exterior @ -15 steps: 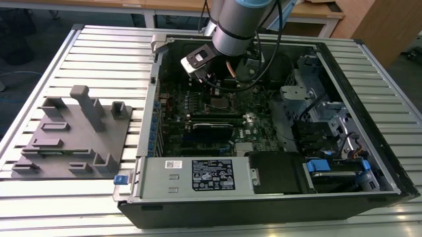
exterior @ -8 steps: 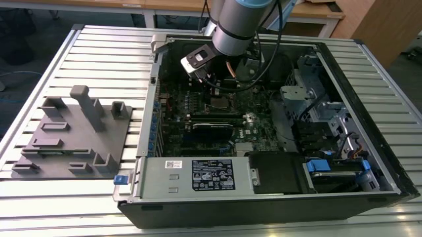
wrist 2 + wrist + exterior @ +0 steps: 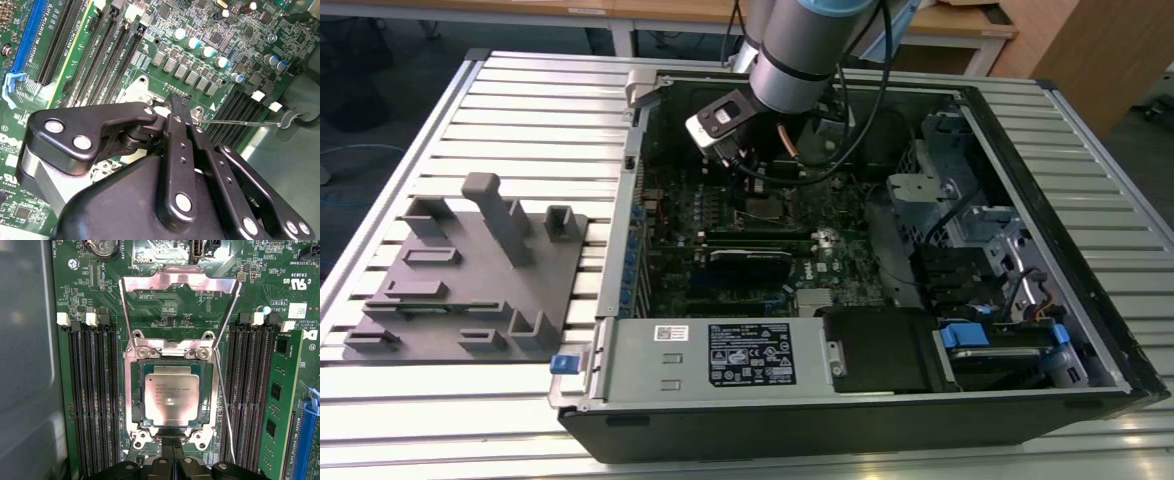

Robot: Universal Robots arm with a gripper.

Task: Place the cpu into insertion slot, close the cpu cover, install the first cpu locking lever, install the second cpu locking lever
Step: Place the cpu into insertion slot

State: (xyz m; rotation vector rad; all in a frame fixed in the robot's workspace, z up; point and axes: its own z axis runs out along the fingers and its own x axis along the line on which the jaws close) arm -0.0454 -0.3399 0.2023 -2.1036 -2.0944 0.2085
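In the first wrist view the cpu (image 3: 168, 395) lies flat in the insertion slot (image 3: 134, 395), its silver top showing. The cpu cover (image 3: 179, 284) stands swung open beyond the socket, a silvery frame with a large window. A thin wire locking lever (image 3: 224, 410) runs unlatched along one side of the socket; its hooked end (image 3: 287, 120) hangs free in the second wrist view. My gripper (image 3: 173, 444) is shut with nothing between its fingers, its tips (image 3: 175, 100) just at the socket's near edge. In the exterior view the arm (image 3: 794, 60) reaches down into the open computer case above the socket (image 3: 761, 212).
Long black memory slots (image 3: 92, 400) flank the socket on both sides, and a green memory card (image 3: 280, 400) stands in one. A grey case wall (image 3: 25, 365) is close by. Outside the case, a grey fixture block (image 3: 467, 280) sits on the slatted table at the exterior view's left.
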